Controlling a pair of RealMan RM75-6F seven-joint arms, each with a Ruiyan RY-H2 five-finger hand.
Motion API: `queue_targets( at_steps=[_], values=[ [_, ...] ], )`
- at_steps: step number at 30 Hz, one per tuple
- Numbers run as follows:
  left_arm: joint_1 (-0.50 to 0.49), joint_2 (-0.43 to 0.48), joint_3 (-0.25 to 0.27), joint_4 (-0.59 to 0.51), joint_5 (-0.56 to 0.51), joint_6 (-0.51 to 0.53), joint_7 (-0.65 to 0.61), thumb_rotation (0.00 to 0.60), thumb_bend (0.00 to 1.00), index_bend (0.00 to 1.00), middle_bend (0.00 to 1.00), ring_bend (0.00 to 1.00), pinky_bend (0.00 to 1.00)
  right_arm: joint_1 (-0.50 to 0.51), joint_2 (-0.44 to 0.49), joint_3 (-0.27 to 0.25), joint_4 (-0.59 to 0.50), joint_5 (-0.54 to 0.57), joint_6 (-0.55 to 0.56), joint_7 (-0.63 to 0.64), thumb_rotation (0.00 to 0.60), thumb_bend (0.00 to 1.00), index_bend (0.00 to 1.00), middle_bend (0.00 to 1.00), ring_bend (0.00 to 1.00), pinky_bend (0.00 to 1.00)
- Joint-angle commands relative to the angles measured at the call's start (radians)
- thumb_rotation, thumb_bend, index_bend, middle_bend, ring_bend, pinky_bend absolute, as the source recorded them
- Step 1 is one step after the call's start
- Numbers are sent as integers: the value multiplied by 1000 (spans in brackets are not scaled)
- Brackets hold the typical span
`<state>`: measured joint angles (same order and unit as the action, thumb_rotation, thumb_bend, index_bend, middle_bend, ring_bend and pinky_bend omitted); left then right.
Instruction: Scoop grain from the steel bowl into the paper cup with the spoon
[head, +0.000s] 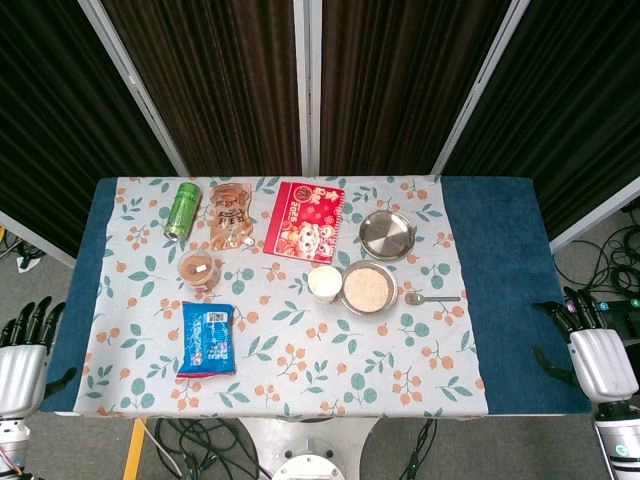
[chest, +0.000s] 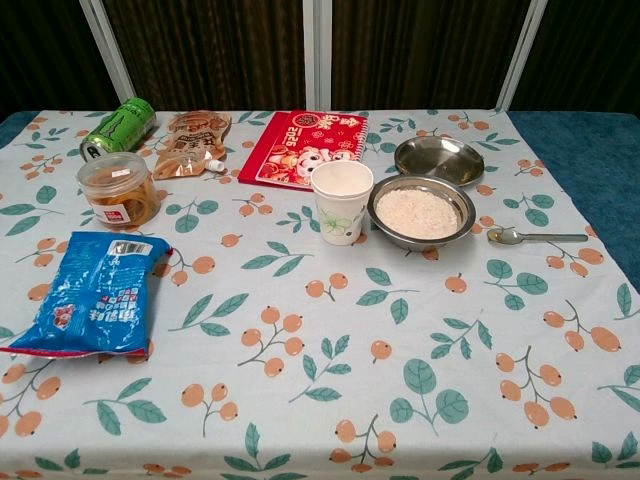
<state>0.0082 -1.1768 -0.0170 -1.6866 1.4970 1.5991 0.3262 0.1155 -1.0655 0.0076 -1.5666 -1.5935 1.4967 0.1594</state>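
Steel bowl (head: 368, 288) of grain sits right of table (head: 500, 300) centre; the paper cup (head: 324, 283) stands just beside it at 9 o'clock, the spoon (head: 431, 298) lies at its 3 o'clock — bowl end nearest. My left hand (head: 24, 352) and right hand (head: 592, 345) rest off the table's edges, fingers spread, holding nothing. An empty steel dish (head: 387, 234) lies at 12 o'clock.

Bright even overhead light, soft short shadows, sharp focus, dark curtained background
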Motion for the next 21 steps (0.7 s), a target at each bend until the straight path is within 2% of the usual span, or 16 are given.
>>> queue_targets(
  at_steps=[1, 9, 11, 15, 21],
  values=[
    [0, -2, -1, 2, 1, 0, -3, 600, 60, 166, 162, 95, 204, -1, 0, 2, -4, -1, 1, -4, 600, 224, 229, 267, 45, 42],
    [6, -2, 2, 6, 12, 5, -14, 600, 60, 166, 162, 95, 204, 12, -12, 21, -15, 4, -9, -47, 600, 225, 233, 305, 54, 49],
    [3, -2, 2, 6, 15, 1, -17, 600, 60, 166, 162, 95, 204, 37, -32, 39, -8, 13, -34, -83, 600, 225, 276, 346, 83, 74],
    [0, -3, 6, 12, 25, -6, -23, 600, 61, 166, 162, 95, 204, 132, -111, 86, 40, 72, -170, -194, 600, 225, 431, 446, 139, 102],
    [4, -2, 8, 18, 22, -8, -41, 600, 61, 166, 162, 95, 204, 283, -269, 127, 161, 211, -428, -346, 600, 226, 491, 463, 144, 102]
  ],
)
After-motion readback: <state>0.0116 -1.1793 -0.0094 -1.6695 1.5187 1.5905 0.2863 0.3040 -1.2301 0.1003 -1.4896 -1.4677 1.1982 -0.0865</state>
